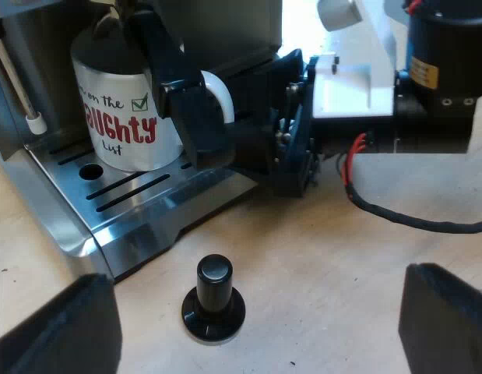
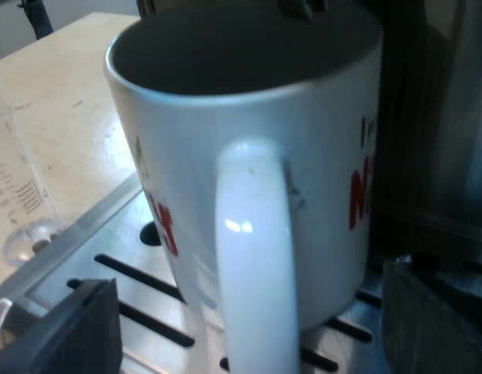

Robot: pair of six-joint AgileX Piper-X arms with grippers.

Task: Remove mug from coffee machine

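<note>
Left wrist view: 1 mug [image 1: 120,117], 1 tamper [image 1: 213,300].

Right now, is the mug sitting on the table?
No, the mug stands upright on the slotted metal tray, not on the table.

we see a tamper [image 1: 214,300] with a black knob standing upright on its round base on the pale wooden table [image 1: 326,257], with bare wood all around it. a clear measuring glass [image 2: 15,187] with fine printed scale lines stands upright on the same table, its thick foot see-through. we cannot tell whether it holds anything.
</note>
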